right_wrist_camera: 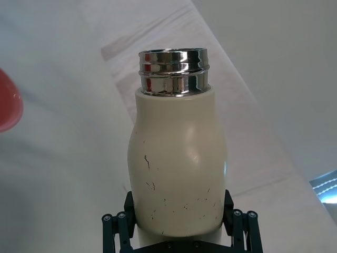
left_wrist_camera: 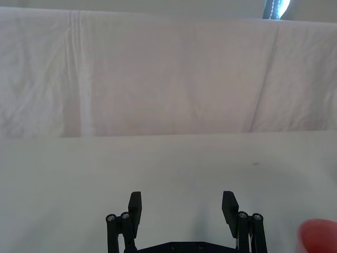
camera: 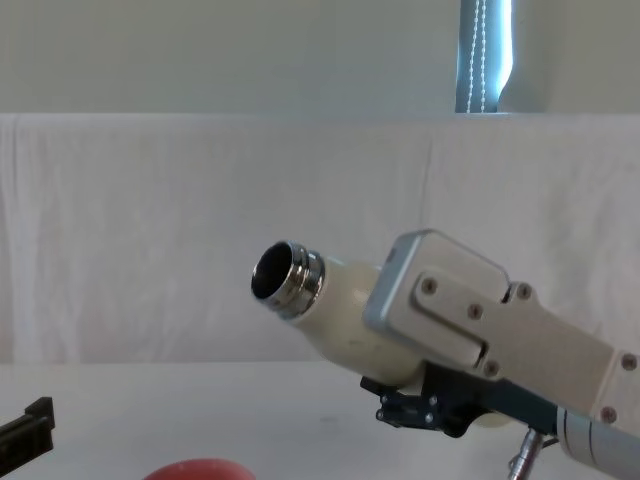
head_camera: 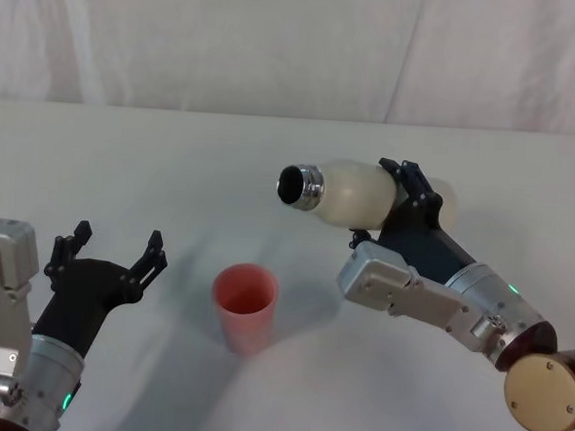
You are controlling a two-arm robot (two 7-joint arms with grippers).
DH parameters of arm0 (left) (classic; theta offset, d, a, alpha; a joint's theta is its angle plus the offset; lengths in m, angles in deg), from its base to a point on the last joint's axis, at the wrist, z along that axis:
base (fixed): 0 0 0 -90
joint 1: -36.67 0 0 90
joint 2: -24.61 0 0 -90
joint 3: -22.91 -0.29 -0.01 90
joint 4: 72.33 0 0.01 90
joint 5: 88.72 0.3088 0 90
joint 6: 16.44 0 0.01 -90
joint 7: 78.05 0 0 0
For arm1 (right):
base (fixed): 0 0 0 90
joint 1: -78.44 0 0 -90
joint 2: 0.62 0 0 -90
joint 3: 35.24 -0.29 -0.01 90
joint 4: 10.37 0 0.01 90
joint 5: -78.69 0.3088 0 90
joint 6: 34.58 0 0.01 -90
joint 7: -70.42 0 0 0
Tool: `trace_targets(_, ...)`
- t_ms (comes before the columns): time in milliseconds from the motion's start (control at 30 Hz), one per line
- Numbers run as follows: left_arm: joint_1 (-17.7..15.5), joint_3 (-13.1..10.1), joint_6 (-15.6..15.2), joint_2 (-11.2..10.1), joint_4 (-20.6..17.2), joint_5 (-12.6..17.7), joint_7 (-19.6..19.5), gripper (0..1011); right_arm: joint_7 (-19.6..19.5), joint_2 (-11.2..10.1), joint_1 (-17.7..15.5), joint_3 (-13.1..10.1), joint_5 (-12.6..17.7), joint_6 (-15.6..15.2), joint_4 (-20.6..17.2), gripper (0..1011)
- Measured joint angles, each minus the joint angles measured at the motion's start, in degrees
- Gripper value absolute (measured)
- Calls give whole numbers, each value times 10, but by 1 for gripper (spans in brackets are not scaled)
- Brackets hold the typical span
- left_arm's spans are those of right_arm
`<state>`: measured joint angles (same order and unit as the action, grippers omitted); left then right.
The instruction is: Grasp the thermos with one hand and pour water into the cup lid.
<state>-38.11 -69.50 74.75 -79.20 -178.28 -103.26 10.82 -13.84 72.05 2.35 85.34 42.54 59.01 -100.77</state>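
The right gripper is clamped round the thermos, tipped at a slant above the white table, its mouth near the upright cup lid but not over it; no water shows. The left gripper hangs open nearby. White cloth drapes behind.

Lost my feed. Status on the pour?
Right pincer shut on thermos, tipped sideways, mouth above and beyond cup lid. Left pincer open, idle. No obstructions.
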Motion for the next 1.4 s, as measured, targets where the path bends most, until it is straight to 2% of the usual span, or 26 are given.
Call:
trace_targets(633,0,0,0,0,0,0,0,1001,-24,-17,7,29,-96,-4,2,956)
trace_targets(933,0,0,0,0,0,0,0,1001,-21,-22,14,40,-116,-8,4,956)
trace_targets(1400,0,0,0,0,0,0,0,1001,5,-40,29,57,-137,-13,-7,956)
